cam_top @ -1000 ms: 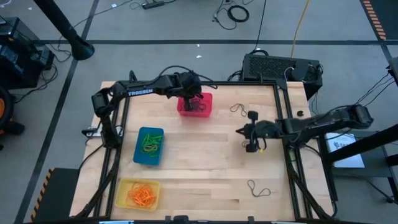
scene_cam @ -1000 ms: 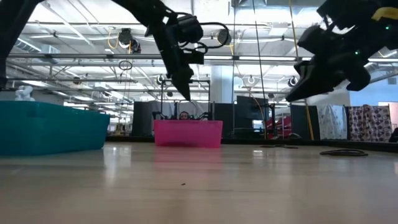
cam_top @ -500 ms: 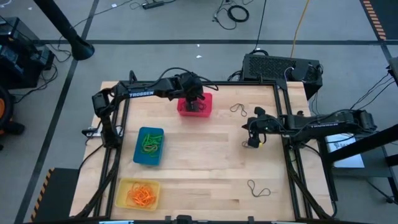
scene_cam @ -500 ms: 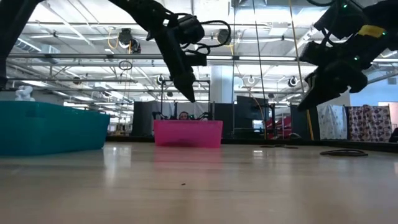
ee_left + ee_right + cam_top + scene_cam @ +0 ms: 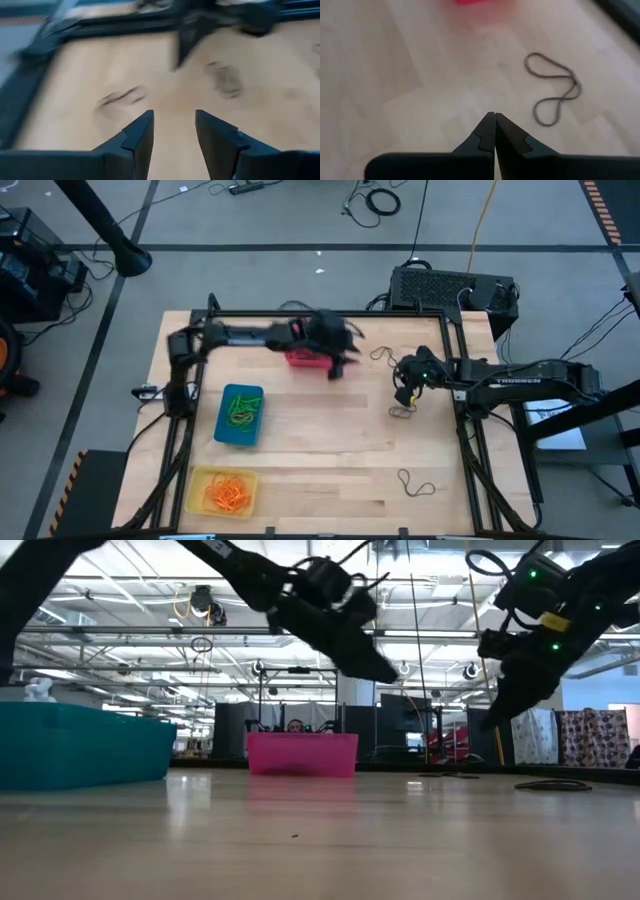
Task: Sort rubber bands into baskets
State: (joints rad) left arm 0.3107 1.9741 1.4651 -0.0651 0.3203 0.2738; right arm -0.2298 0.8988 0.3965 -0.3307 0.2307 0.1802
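Left gripper point(image 5: 343, 358), released and empty, hangs beside the red basket point(image 5: 305, 359). Right gripper point(image 5: 494, 131), clenched on nothing, hovers near a dark rubber band point(image 5: 554, 91) on the desk point(image 5: 330, 450), likely next.

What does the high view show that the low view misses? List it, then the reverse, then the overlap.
Only the high view: the yellow basket of orange bands, green bands inside the blue basket, dark bands loose on the table. Only the low view: both grippers hanging clear of the table. Both: red basket, blue basket, left gripper, right gripper.
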